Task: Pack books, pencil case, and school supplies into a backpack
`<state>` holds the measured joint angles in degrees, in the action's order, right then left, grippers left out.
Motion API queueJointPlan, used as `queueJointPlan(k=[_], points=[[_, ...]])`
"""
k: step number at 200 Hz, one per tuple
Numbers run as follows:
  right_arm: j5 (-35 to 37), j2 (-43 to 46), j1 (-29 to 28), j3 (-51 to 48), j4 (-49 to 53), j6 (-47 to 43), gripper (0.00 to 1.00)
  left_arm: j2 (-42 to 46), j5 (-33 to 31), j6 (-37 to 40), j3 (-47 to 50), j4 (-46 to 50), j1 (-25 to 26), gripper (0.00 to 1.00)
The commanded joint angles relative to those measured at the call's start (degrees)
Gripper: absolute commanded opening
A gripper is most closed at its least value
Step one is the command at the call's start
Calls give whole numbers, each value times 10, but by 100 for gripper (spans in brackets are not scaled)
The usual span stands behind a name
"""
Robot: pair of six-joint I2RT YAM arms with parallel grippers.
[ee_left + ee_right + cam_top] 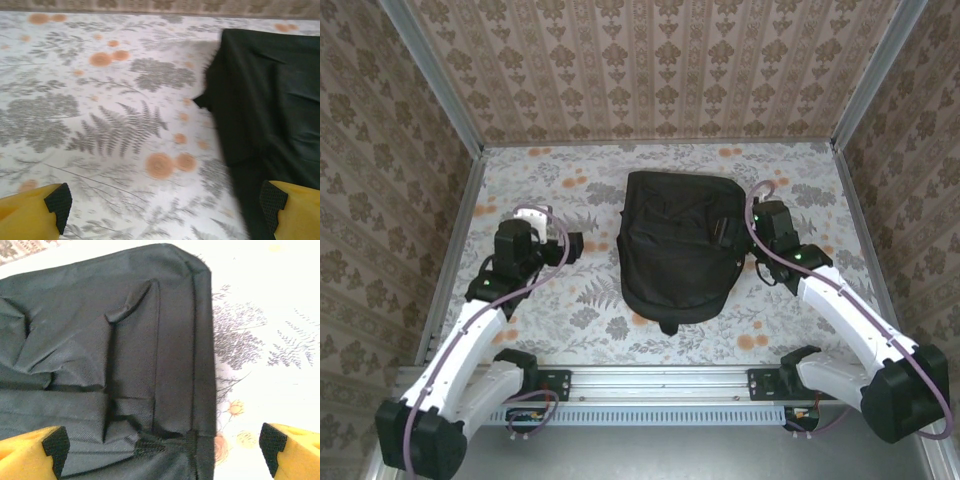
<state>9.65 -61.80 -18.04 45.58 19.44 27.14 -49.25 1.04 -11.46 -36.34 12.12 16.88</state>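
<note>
One left arm (pixel 470 330), white with black joints, reaches in from the near edge. Its left gripper (pixel 570 245) hangs over the floral-printed table cover (pixel 520 170), just beside the bag's left side and apart from it. In the left wrist view this gripper (pixel 165 210) has its two yellow fingers with black pads (pixel 59 200) spread wide, with nothing between them. Grey fern and orange flower print lies below, and the bag's dark edge (pixel 270 100) comes in from the right.

One large soft black fabric backpack (pixel 675 245) lies flat in the middle of the table, its rounded end toward the near edge.

One right arm (pixel 850 320) reaches in from the near right. Its right gripper (pixel 728 235) is at the backpack's right edge. The right wrist view shows this gripper (pixel 165 445) spread wide and holding nothing. One pad (pixel 55 442) is over the creased black fabric (pixel 100 340), the other over the table cover (pixel 270 315).
</note>
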Motion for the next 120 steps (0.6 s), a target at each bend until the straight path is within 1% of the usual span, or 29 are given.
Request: queueJointPlan(k=[1, 7, 14, 23, 34, 41, 52, 60, 71, 81, 87, 94, 100, 107, 111, 115, 120], points=[[70, 18, 20, -21, -51, -23, 100, -22, -33, 42, 38, -134, -34, 100], [82, 30, 22, -40, -88, -45, 100, -32, -24, 53, 43, -154, -44, 100], [85, 48, 22, -71, -152, -97, 100, -45, -29, 68, 45, -163, -48, 100], [99, 69, 22, -105, -220, -155, 100, -62, -64, 64, 52, -183, -55, 100], [138, 79, 30, -138, -297, -168, 100, -84, -88, 65, 72, -227, -69, 100], [146, 76, 39, -151, -339, -179, 100, -97, -96, 61, 87, -257, -82, 100], [154, 63, 55, -154, -365, -212, 100, -121, -89, 51, 114, -322, -109, 100], [169, 47, 68, -149, -363, -209, 100, -136, -60, 61, 115, -336, -135, 100], [198, 20, 87, -148, -356, -194, 100, -172, -72, 58, 123, -382, -148, 100], [245, -5, 100, -164, -362, -168, 100, -208, -69, 70, 118, -387, -157, 100], [261, -22, 108, -181, -382, -155, 100, -231, -71, 78, 119, -397, -162, 100], [267, -39, 117, -206, -417, -150, 100, -254, -71, 78, 133, -448, -170, 100], [276, -52, 124, -228, -449, -143, 100, -256, -65, 61, 136, -459, -178, 100], [267, -64, 133, -255, -500, -136, 100, -260, -54, 67, 158, -517, -181, 100], [252, -71, 141, -269, -536, -144, 100, -258, -52, 74, 162, -526, -182, 100], [239, -69, 145, -270, -536, -139, 100, -256, -59, 78, 164, -529, -182, 100], [210, -64, 148, -275, -544, -139, 100, -262, -70, 83, 173, -565, -182, 100]])
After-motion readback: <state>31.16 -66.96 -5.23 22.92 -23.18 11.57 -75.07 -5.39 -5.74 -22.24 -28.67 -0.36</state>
